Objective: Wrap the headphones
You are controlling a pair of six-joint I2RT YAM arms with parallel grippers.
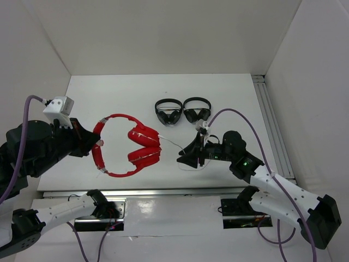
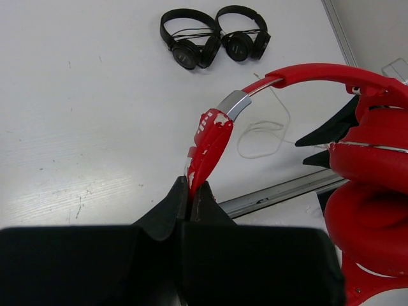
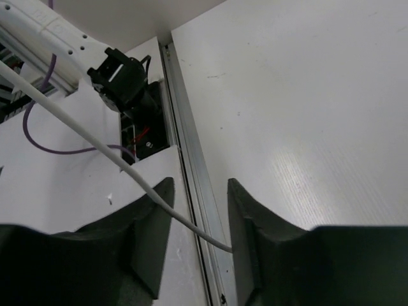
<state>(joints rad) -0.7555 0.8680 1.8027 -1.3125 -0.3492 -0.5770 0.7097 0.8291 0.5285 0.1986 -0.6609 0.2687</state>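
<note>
Left of centre high above the table [image 1: 229, 98], my left claw [image 2: 190, 191] pinches the stiff headband [image 2: 319, 73] of the red headphones [image 1: 143, 146], while my right claw [image 3: 199, 185] stands half spread around their limp white cable [image 3: 89, 131], probably light, slippery, best pinched near the cup.

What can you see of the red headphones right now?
The red headphones have a glossy plastic headband with a silver slider, scuffed padding, and round padded cups folded inward. The left gripper is clamped shut on the headband's middle. Their thin white cable runs between the right gripper's open jaws.
</note>
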